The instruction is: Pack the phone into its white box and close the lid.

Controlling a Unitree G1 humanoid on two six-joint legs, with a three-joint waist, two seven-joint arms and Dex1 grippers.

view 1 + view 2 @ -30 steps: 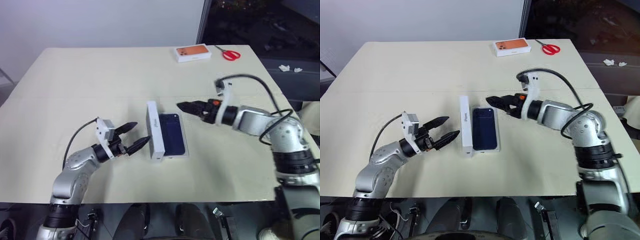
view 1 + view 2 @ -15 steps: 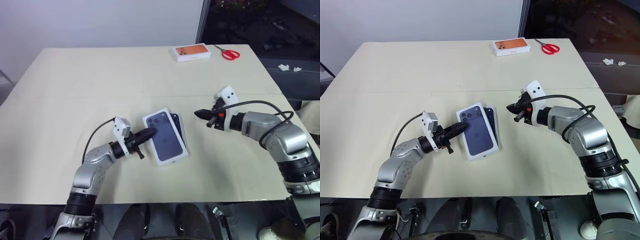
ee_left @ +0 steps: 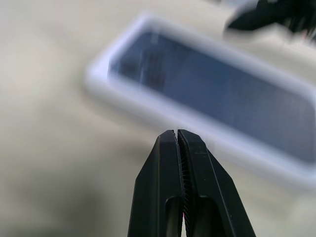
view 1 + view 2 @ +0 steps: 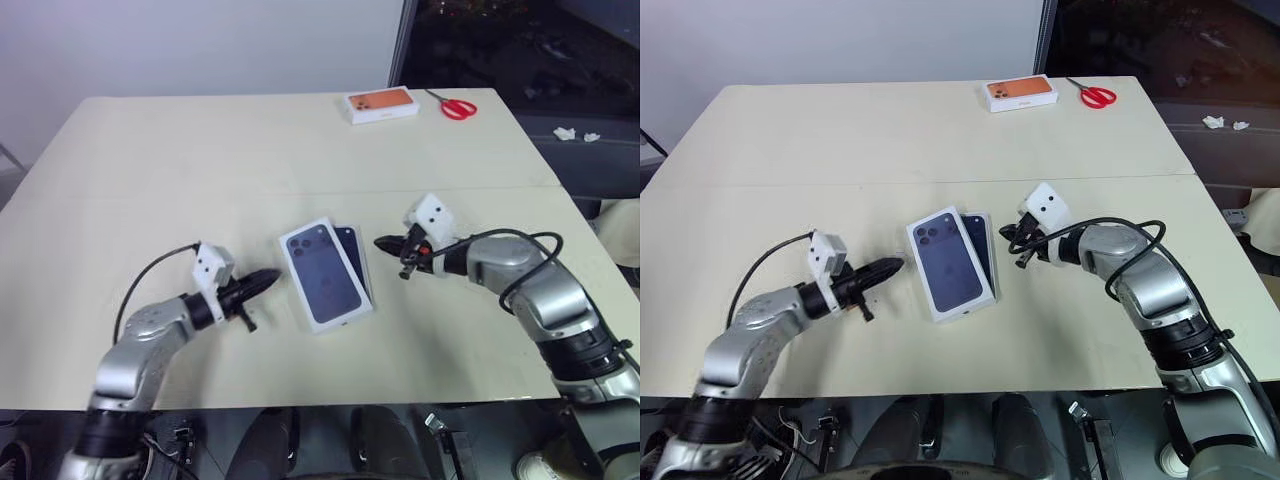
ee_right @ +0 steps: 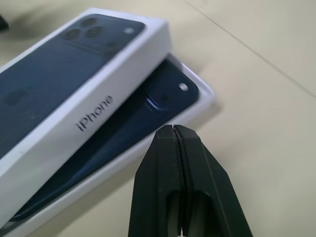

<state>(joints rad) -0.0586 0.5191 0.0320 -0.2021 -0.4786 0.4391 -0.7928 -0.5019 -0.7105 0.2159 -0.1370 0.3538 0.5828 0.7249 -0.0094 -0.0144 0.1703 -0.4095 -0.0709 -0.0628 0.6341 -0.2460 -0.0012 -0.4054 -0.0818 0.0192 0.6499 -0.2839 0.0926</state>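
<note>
I see a matte cream table (image 4: 150,160). At its centre the lid (image 4: 320,270), glossy white card with "iPhone" printed on its side and a dark blue phone picture on top, lies askew over the white box (image 5: 205,101), leaving the navy phone (image 5: 165,98) partly exposed inside. The left gripper (image 4: 272,277) and right gripper (image 4: 382,243) are each pinched closed, holding nothing, flanking it.

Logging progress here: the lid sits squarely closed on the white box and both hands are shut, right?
Not squarely. In the right wrist view the lid lies skewed across the white box, leaving the phone exposed along one side. Both the left hand and right hand are shut.
</note>
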